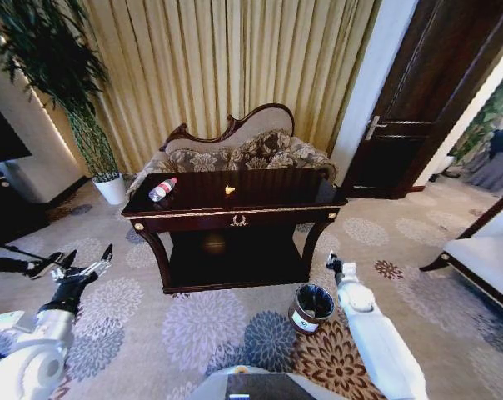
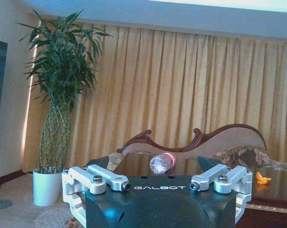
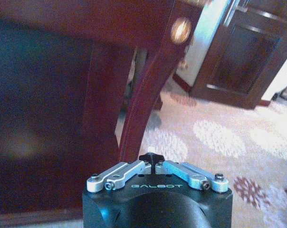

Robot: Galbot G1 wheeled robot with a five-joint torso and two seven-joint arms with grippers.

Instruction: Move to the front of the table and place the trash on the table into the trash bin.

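Note:
The dark glossy table (image 1: 235,218) stands ahead in the head view. On its top a clear bottle (image 1: 162,189) with a red cap lies at the left end, and a small orange scrap (image 1: 229,190) rests near the middle. The left wrist view looks across the tabletop at the bottle (image 2: 161,163) and the scrap (image 2: 262,178). The round dark trash bin (image 1: 311,307) sits on the carpet by the table's front right leg. My left gripper (image 1: 88,255) hovers open, low and left of the table. My right gripper (image 1: 332,263) is shut and empty just above the bin, facing the table leg (image 3: 143,95).
A floral sofa (image 1: 243,150) stands right behind the table. A tall plant in a white pot (image 1: 112,188) is at the back left, a dark door (image 1: 426,108) at the back right. White furniture (image 1: 485,258) borders the right, a dark cabinet (image 1: 10,212) the left.

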